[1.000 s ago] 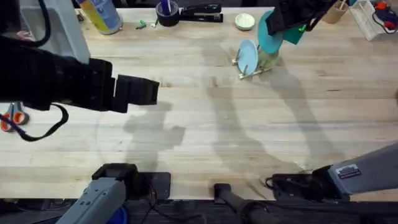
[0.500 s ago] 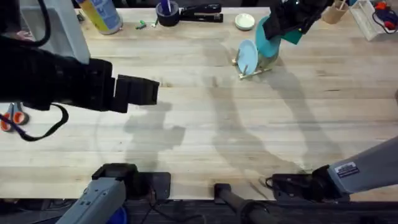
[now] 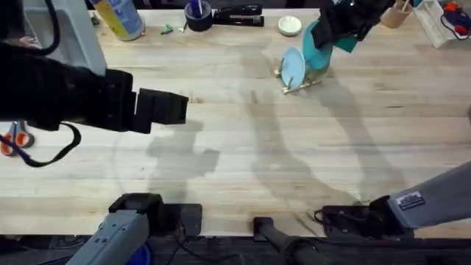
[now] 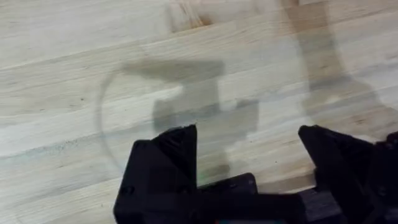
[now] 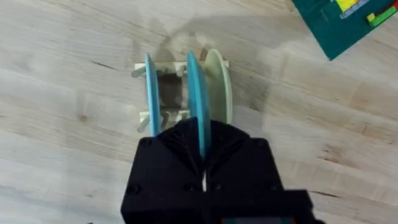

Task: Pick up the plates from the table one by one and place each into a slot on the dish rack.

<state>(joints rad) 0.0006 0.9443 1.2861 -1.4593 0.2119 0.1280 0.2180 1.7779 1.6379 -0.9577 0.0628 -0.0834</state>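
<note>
**Turquoise plate going down between the pegs**

Right now the right gripper [image 5: 202, 171] has its jaws pinched on the rim of the turquoise plate [image 5: 194, 99], holding it on edge over the dish rack [image 5: 163, 93] at the far side of the table [image 3: 243, 147]. The plate sits between a pale blue plate [image 5: 149, 87] and a cream plate [image 5: 219, 87], both already standing in slots. To my eye, the thing to do is keep it upright and parallel to its neighbours, lower it straight until it bottoms out, and only then let go. Any tilt could knock the others. The left gripper [image 4: 249, 162] hangs wide open and empty over bare wood, well apart from the rack.
</note>
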